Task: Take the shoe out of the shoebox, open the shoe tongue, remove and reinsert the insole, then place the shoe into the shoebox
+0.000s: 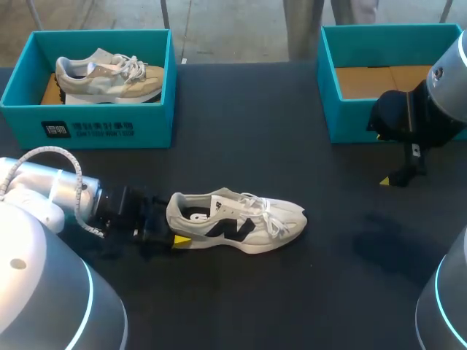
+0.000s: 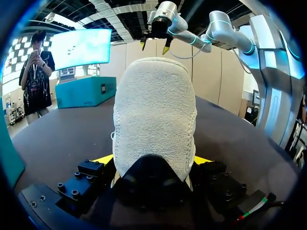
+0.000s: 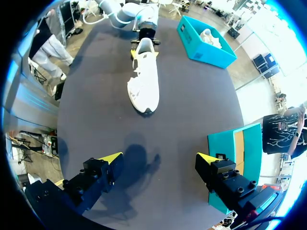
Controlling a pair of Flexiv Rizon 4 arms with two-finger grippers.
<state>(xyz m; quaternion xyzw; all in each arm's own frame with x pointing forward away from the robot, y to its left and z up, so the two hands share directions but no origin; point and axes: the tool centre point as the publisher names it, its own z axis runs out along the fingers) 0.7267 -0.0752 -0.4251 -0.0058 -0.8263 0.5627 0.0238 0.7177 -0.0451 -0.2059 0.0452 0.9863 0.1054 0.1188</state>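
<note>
A white shoe [image 1: 241, 222] with black side marks lies on its sole on the dark table, toe to the right. My left gripper [image 1: 175, 223] sits at its heel, a finger on either side, shut on it. In the left wrist view the fuzzy white heel [image 2: 153, 120] fills the space between the yellow fingertips [image 2: 103, 158] of the left gripper [image 2: 152, 162]. My right gripper [image 1: 381, 157] hangs open above the table at the right, in front of the empty teal shoebox [image 1: 365, 124]. In its own view the right gripper [image 3: 159, 157] holds nothing, and the shoe [image 3: 144, 81] lies well ahead of it.
A second teal box [image 1: 87, 124] at the back left holds a beige shoe [image 1: 109, 73]. The empty shoebox [image 3: 230, 143] is beside my right gripper's finger. Bare dark table lies between the shoe and the right gripper.
</note>
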